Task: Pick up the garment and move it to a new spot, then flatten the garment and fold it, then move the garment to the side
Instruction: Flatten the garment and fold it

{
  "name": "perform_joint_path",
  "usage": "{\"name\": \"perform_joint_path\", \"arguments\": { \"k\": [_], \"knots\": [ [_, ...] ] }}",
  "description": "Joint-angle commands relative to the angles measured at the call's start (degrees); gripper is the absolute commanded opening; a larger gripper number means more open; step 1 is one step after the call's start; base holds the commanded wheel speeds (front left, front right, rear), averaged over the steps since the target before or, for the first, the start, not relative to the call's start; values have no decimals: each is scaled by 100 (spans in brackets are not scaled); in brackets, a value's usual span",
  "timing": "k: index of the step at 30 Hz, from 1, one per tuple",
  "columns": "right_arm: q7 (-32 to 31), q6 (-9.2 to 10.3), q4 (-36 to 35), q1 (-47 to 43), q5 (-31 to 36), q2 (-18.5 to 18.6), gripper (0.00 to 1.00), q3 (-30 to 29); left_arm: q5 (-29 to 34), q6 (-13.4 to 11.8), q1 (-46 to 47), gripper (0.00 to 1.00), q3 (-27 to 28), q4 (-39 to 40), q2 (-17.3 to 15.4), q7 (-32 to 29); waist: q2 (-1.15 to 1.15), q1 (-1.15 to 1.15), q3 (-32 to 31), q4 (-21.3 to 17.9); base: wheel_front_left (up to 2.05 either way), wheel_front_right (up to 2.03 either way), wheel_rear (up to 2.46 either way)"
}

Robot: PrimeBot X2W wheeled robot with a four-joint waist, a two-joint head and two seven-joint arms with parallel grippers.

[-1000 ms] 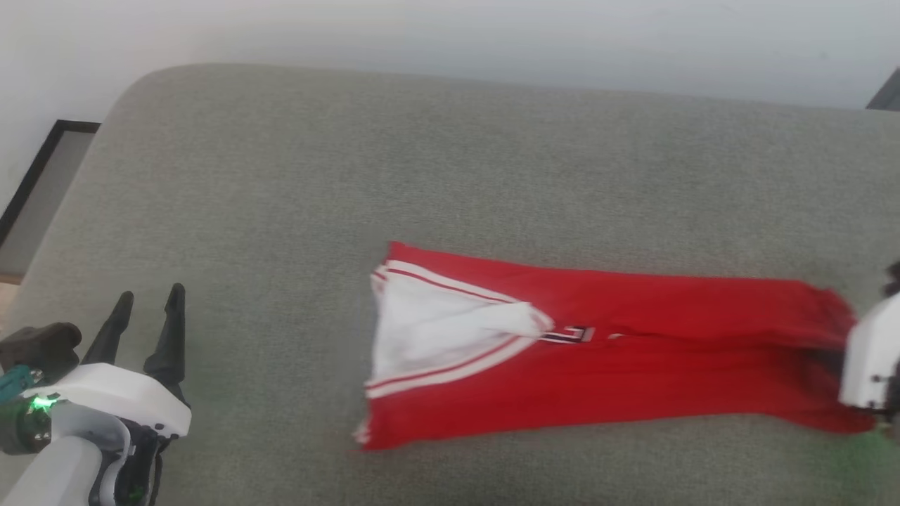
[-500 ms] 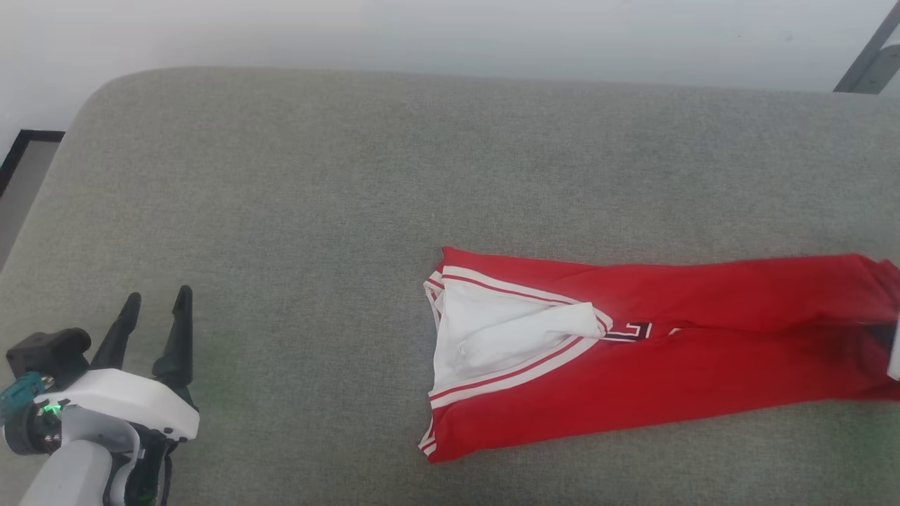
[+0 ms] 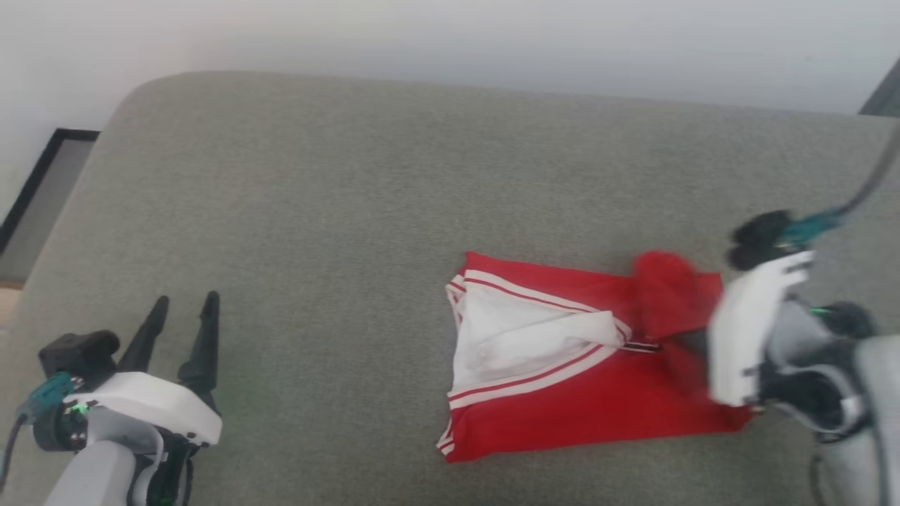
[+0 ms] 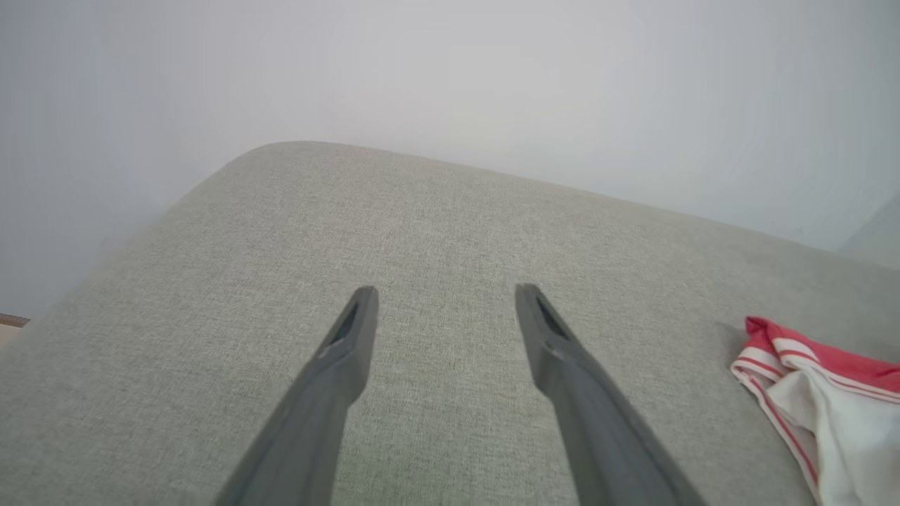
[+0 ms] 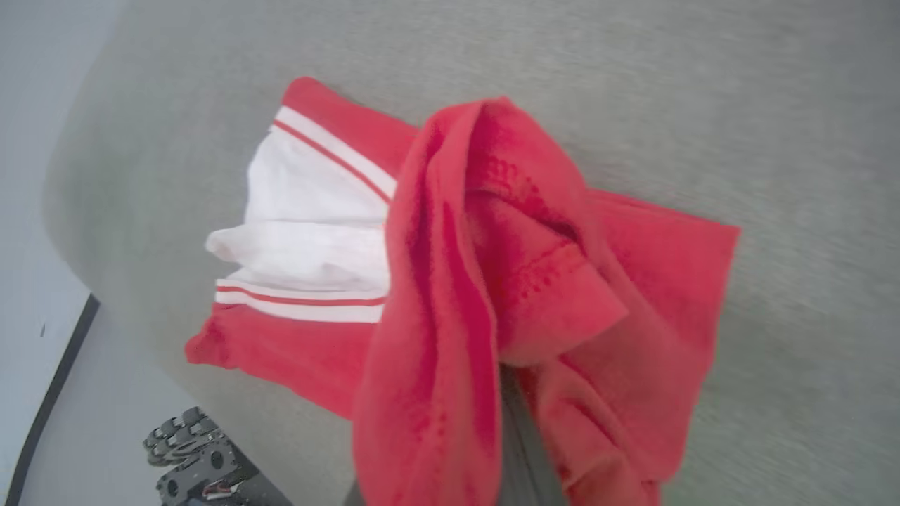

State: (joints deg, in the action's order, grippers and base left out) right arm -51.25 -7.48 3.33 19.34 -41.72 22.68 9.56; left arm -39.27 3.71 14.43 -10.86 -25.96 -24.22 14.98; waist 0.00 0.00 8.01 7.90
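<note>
Right gripper [image 3: 692, 343] is clamped on the garment [image 3: 562, 400], pinching the red hem end and holding it raised over the middle of the shirt. The right wrist view shows it well: a thick bunch of red cloth drapes over the fingers and hides nearly all of them, with the stitched hem curling across the front. Under that raised bunch, the shirt lies on the grey cushion [image 3: 295, 211].

In the head view the garment sits right of centre on the cushion, towards the near edge. Its collar end points to the robot's left. The white sleeve [image 3: 520, 337] lies folded in across the chest, edged above and below by the red-and-white striped trim [image 3: 524, 379]. A sliver of the dark chest print [image 3: 641, 346] peeks out beside the sleeve tip. The lower red edge lies flat, while the cloth near the right gripper is bunched and blurred.

Over on the other side, the left gripper [image 3: 186, 302] hovers at the near left of the cushion, jaws spread wide, nothing between them. It is well apart from the shirt. In the left wrist view, bare grey fabric shows between its two fingers, and the collar end is in the lower right corner.

Behind the cushion there's a pale wall [image 3: 450, 35], and a dark-framed panel [image 3: 42, 176] sits off its left end.
</note>
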Motion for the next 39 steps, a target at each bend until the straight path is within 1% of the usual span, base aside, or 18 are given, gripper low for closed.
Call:
{"name": "perform_joint_path", "arguments": {
  "k": [1,7,12,13,14,15,16,17,20,23,26,31,32,36,39],
  "knots": [
    [-11,-3,-33,127,51,-200,0,194,36,30,89,100,-41,-28,36,22,0,0,-30,121,0,0,0],
    [158,-3,395,476,234,-725,0,849,74,103,280,100,-202,-166,150,6,0,0,-60,429,0,0,0],
    [394,-3,1053,755,381,-980,0,1274,103,150,433,100,-335,-338,271,3,0,0,-108,618,0,0,0],
    [482,-3,1190,802,406,-1013,16,1336,104,156,461,100,-358,-369,288,4,0,0,-121,643,0,0,0],
    [555,-3,1307,840,432,-1028,44,1412,108,165,477,100,-377,-395,302,5,0,0,-136,662,0,0,0],
    [555,-3,1307,840,432,-1028,44,1412,108,165,477,100,-377,-395,302,5,0,0,-136,662,0,0,0],
    [629,-3,1412,878,434,-1038,77,1517,107,179,487,100,-393,-431,313,6,0,0,-151,671,0,0,0],
    [695,-3,1512,904,409,-1044,100,1564,99,195,483,100,-401,-457,320,7,0,0,-168,675,0,0,0],
    [825,-3,1605,969,251,-1052,100,1726,54,215,421,100,-364,-515,289,12,0,0,-244,620,0,0,0],
    [899,-2,1472,1013,85,-893,100,1839,14,236,320,100,-277,-528,239,15,0,0,-299,493,0,0,0],
    [1031,-3,1214,1029,-40,-708,100,1828,-3,225,247,100,-178,-498,177,19,0,0,-348,323,0,0,0],
    [1514,-3,949,871,16,-296,100,1551,29,186,34,100,-19,-401,93,22,0,0,-465,18,0,0,0],
    [1765,-3,919,786,23,-148,100,1358,36,175,-71,100,49,-347,44,22,0,0,-519,-103,0,0,0],
    [2314,-3,850,554,63,139,100,1113,67,151,-261,100,171,-246,-15,23,0,0,-621,-340,0,0,0],
    [2814,-3,838,329,-28,302,100,908,85,120,-378,100,230,-192,-51,22,0,0,-677,-487,0,0,0]
  ]
}}
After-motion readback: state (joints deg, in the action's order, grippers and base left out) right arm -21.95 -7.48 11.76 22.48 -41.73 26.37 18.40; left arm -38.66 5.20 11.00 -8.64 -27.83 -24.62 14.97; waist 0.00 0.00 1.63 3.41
